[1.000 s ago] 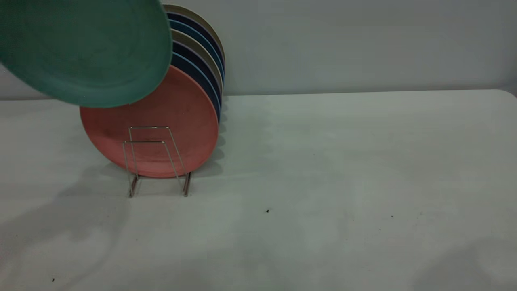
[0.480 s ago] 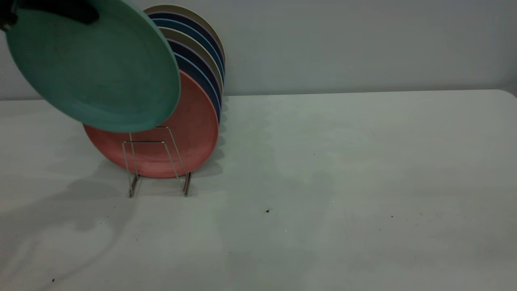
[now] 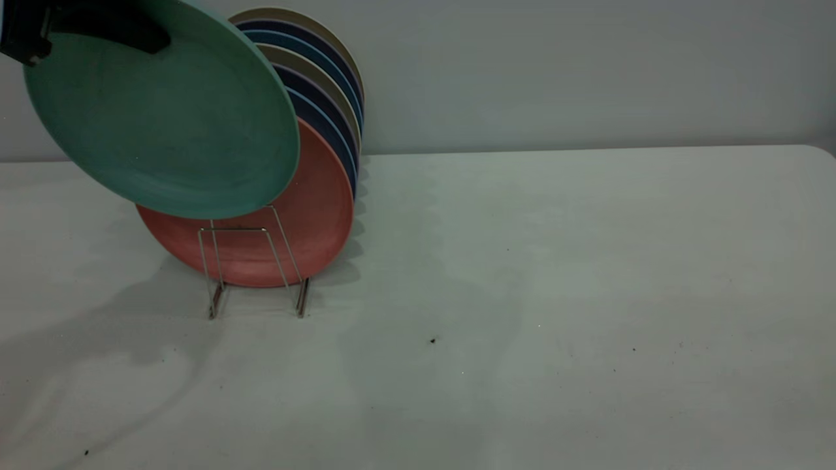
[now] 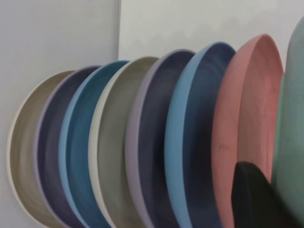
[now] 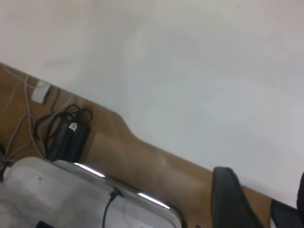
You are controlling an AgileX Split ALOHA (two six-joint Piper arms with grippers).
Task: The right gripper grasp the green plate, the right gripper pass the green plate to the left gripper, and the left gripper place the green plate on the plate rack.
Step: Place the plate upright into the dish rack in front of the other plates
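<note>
Exterior view: the green plate (image 3: pixel 163 117) is held clamped at its upper rim by the left gripper (image 3: pixel 78 26), so grasp and handover are judged complete. Below the claw, the plate rack (image 3: pixel 251 261) front slot is not yet entered; seating remains. The right gripper (image 5: pixel 259 202) is parked off the table, fingers apart.

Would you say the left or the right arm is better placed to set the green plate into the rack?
Left: the left gripper holds the green plate just above the plate rack; the right gripper is away over the table's edge.
</note>
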